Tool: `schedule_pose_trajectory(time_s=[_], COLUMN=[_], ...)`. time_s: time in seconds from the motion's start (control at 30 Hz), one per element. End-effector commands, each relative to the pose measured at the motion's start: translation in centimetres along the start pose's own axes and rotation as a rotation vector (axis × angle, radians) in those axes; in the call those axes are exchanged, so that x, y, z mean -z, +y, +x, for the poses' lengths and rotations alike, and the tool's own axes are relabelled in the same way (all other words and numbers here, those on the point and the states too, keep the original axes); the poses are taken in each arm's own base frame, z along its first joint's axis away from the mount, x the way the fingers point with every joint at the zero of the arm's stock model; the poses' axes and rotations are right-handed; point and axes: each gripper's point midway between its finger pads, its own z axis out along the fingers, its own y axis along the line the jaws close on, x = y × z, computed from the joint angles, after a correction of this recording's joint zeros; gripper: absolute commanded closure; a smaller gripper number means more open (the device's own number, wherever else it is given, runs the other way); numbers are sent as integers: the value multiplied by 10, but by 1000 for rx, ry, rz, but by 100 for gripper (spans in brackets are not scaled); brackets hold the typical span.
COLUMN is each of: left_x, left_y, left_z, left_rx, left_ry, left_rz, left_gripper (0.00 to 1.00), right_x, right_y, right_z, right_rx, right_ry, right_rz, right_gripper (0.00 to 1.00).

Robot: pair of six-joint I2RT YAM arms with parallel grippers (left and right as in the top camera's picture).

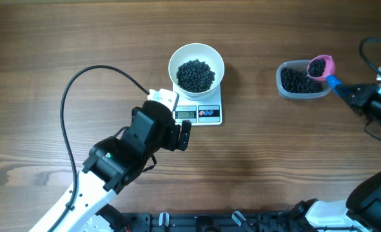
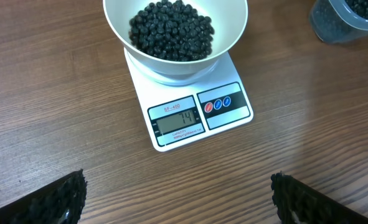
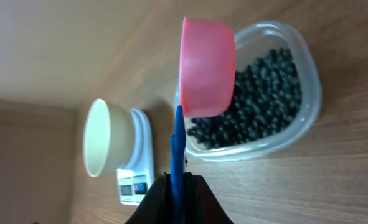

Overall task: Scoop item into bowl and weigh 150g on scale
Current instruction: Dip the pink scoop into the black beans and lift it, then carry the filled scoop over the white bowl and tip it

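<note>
Roughly half done, I judge: the bowl (image 1: 196, 55), upper centre on the scale (image 1: 207, 114), holds a heap of beads (image 1: 195, 75), and the display seems to read 74. At upper right, the right gripper (image 3: 174, 199) clamps a loaded scoop (image 1: 320, 66) over the tub (image 1: 284, 82); more scoops are needed. The left gripper (image 2: 177, 208) gapes empty below the scale.

light: bright, even — diffuse | shadow: faint, beside scale (image 1: 206, 115) | blur: pink scoop (image 3: 207, 65) soft in right wrist view
</note>
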Motion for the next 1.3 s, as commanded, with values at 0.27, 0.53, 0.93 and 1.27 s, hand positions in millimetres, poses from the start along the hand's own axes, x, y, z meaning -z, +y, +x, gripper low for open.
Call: schedule_pose_trajectory(time_s=[0.27, 0.53, 0.93, 1.27], left_x=[1, 1, 1, 1], left_y=[0, 0, 0, 0], left_z=[-2, -2, -2, -2], left_rx=[-11, -11, -11, -11], left_ry=[-5, -5, -5, -5], left_rz=[3, 3, 3, 3], left_gripper=[0, 0, 0, 0], right_x=[4, -60, -179, -209], right_y=[75, 143, 217, 195], right_z=[-6, 37, 108, 116], right_rx=[-87, 38, 482, 879], right_ry=[-8, 238, 317, 238], right_rz=[-435, -537, -347, -84], right_gripper=[96, 96, 96, 96])
